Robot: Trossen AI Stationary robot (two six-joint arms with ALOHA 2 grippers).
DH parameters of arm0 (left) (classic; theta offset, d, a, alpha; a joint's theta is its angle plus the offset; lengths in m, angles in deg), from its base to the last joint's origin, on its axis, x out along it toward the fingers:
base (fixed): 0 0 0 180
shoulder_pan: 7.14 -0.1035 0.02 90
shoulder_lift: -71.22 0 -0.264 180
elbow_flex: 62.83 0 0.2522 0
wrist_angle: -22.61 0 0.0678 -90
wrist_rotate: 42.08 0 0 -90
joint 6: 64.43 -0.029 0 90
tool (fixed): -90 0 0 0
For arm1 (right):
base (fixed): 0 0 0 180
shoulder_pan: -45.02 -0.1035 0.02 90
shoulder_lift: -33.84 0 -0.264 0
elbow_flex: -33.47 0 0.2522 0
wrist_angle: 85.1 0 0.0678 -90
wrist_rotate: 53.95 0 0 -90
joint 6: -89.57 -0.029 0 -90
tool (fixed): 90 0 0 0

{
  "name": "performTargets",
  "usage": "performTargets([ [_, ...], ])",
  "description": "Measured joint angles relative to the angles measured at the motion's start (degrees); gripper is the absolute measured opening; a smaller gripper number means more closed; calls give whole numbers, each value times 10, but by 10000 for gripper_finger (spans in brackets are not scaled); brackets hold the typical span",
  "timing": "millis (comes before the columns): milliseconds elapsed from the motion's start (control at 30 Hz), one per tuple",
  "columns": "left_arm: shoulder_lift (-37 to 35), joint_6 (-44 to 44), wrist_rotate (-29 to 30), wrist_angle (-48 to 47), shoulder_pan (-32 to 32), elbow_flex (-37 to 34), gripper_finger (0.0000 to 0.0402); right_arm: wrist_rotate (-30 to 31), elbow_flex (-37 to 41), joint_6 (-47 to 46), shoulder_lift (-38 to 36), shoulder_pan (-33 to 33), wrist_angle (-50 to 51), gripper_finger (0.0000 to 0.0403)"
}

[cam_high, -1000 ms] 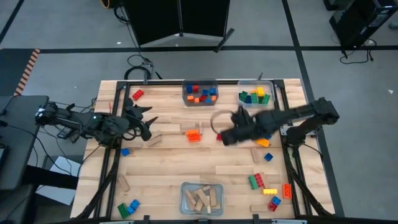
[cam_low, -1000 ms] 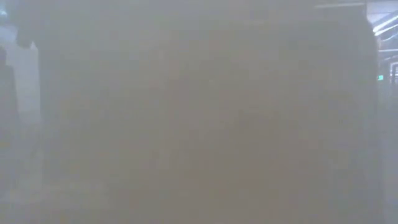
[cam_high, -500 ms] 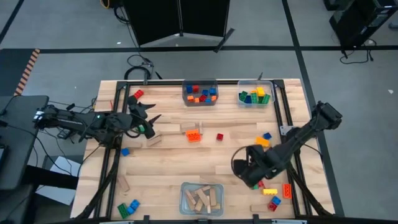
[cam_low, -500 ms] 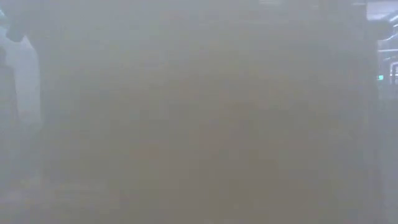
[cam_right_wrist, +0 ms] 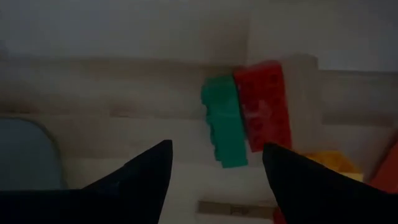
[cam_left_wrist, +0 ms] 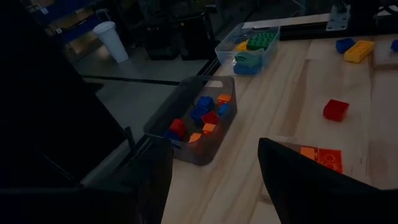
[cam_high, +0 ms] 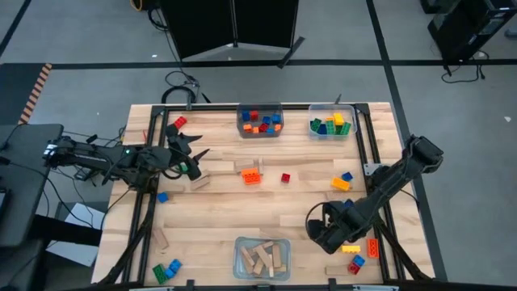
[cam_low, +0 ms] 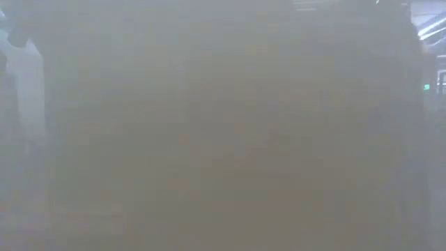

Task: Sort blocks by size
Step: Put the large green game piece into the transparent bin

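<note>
On the pale wooden desk point(cam_high: 242, 210), a green studded plastic brick point(cam_right_wrist: 224, 127) lies touching a red studded plastic brick point(cam_right_wrist: 266, 102) near the front right corner. The right end effector point(cam_high: 325, 237) hangs over them, fingers wide, holding nothing. The left end effector point(cam_high: 191, 153) waits partly open by the left edge.

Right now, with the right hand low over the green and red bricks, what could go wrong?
The green brick and red brick lie touching, so the open right hand may close on both or push one aside. A yellow brick sits close by and could get knocked. The left hand waits open.
</note>
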Motion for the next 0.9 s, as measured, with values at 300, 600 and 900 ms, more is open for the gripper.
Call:
performTargets([
  [300, 0, 0, 0, 0, 0, 0, 241, -32, -1, 22, 75, 1, -78, 263],
  [600, 0, 0, 0, 0, 0, 0, 241, -13, -18, 32, 86, 1, -83, 256],
  [900, 0, 0, 0, 5, 0, 0, 241, -8, -17, 35, 79, 1, -120, 257],
])
